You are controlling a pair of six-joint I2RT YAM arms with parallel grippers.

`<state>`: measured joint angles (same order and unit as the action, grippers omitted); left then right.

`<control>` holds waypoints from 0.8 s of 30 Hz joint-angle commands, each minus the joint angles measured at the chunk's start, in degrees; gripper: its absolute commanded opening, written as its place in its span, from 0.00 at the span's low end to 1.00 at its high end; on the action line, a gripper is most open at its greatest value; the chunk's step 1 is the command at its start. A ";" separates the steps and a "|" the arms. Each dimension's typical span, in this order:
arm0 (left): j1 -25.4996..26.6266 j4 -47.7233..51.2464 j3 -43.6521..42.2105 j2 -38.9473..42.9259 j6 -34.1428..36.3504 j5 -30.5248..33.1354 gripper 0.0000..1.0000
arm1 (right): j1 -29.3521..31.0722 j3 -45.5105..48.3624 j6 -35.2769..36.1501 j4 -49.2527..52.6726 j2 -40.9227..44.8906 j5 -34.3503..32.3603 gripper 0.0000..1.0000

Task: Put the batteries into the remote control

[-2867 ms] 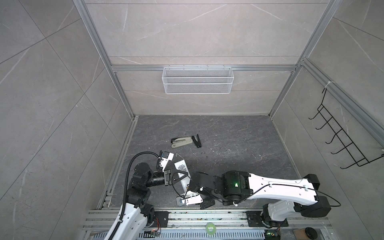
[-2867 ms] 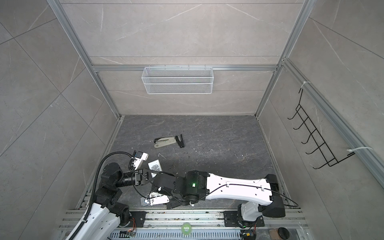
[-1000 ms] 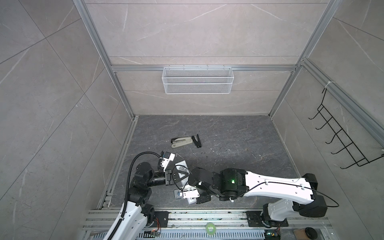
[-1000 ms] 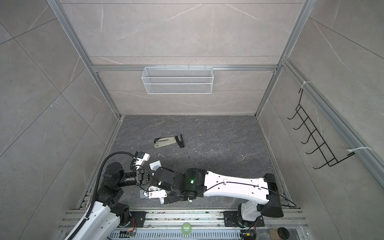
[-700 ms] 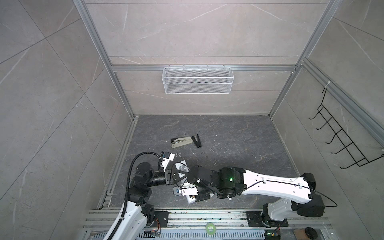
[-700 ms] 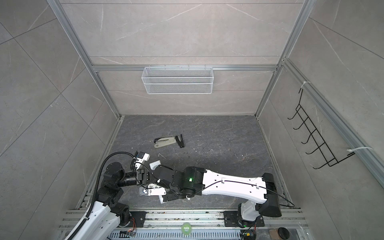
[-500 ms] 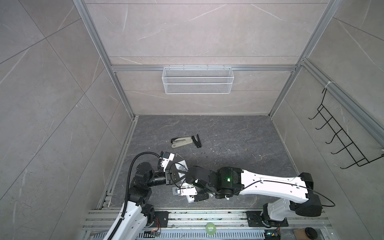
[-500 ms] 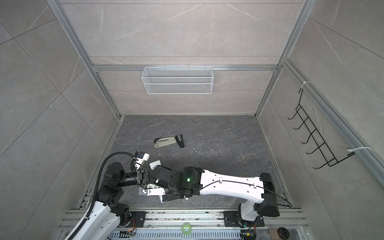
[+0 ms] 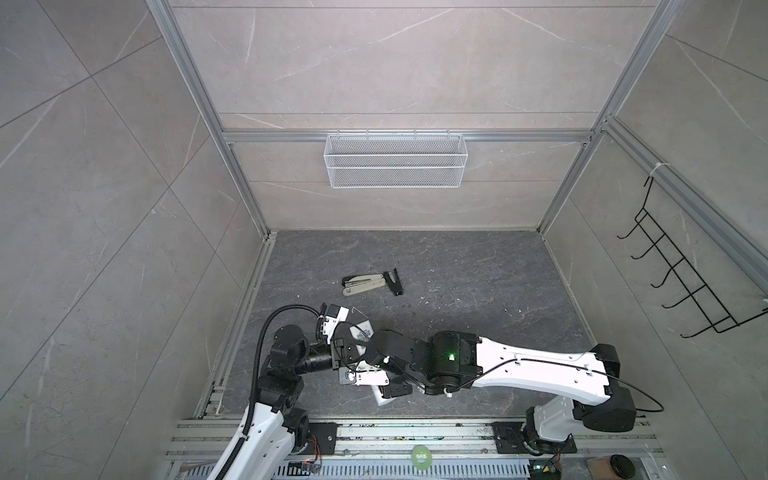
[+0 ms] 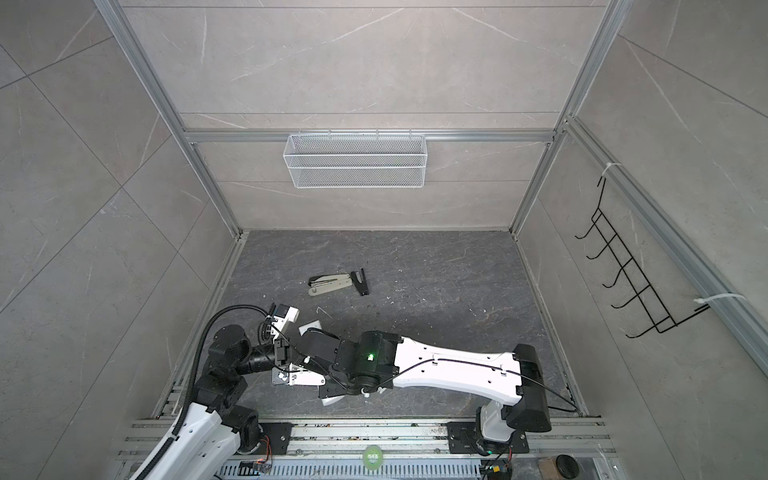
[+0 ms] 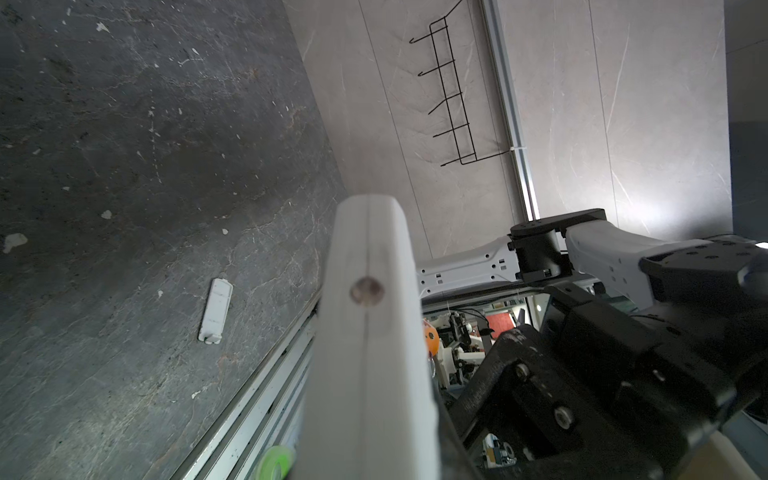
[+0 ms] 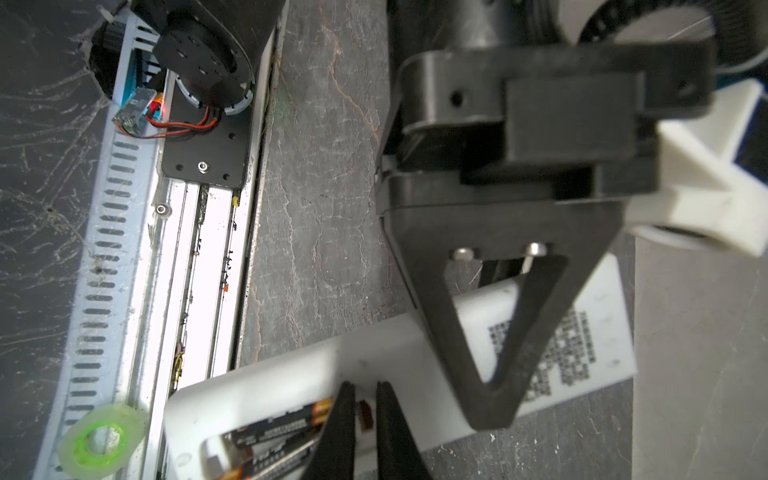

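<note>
In both top views the two arms meet in the lower left part of the frame, close to the front rail [image 9: 415, 432]. The left tool [image 12: 490, 409] is closed tight on the remote control [image 12: 374, 353] and holds it over the dark surface [image 9: 457, 291]. The plain white back with its printed label [image 12: 552, 353] is turned to the right wrist camera. One black triangular finger [image 12: 440, 332] lies across this back, beside the label. In a top view only the two ends of the remote control [image 9: 360, 331] show, the label end just above the tools in the frame and the other end below them.

The battery bay [image 12: 212, 449] is open, and the batteries [image 12: 278, 424] lie inside it side by side, black with copper ends. The right tool [image 12: 365, 388] reaches across the middle and points into this bay. Its two tips [image 12: 345, 399] stand almost together, with only a thin slit between them, over the copper end of one cell. Whether they pinch it, I cannot tell.

A small white oblong piece [image 11: 216, 309] lies flat on the surface near the rail. The stapler [image 9: 363, 284] lies well apart, toward the centre of the frame.
</note>
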<state>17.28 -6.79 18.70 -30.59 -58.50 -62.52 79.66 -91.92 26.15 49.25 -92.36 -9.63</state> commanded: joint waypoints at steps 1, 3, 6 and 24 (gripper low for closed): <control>0.30 -1.59 2.45 0.89 0.62 -2.90 0.00 | 0.84 -2.84 -1.12 2.23 1.27 2.87 0.22; 0.26 -0.50 2.73 1.05 1.28 -2.63 0.00 | 1.06 -3.59 -1.07 3.31 1.64 4.72 0.25; 0.29 -0.34 2.74 1.09 1.26 -2.60 0.00 | 1.55 -3.29 -0.82 4.26 2.97 6.38 0.25; 0.30 -1.62 2.36 1.33 0.40 -3.03 0.00 | 2.21 2.91 0.65 7.97 6.29 8.46 0.26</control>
<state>17.39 -5.65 18.79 -29.91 -58.11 -63.24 81.41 -90.35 25.96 55.72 -85.62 -1.67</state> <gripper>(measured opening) 0.204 0.260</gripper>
